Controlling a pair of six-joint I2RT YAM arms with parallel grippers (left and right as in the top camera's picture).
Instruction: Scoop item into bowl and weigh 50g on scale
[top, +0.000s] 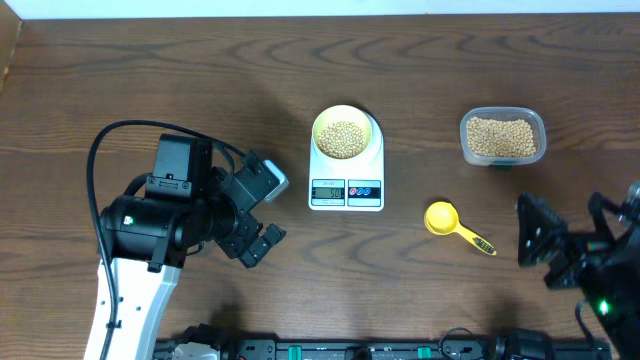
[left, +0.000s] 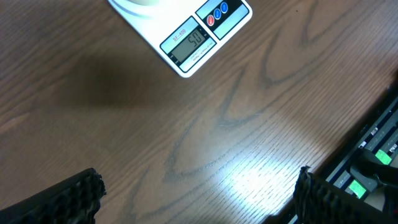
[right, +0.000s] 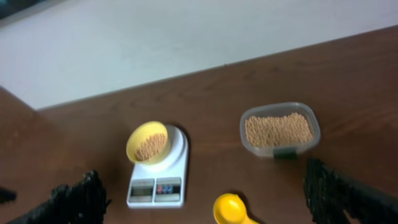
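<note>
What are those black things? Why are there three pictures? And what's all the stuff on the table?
That is a robot with two pincher hands. One picture looks down from above; the other two come from cameras on each wrist. The left gripper and right gripper are both open and hold nothing. On the table sits a white scale with a pale yellow bowl of tiny beans on it. Beside it lie a yellow scoop and a clear container with more beans.
</note>
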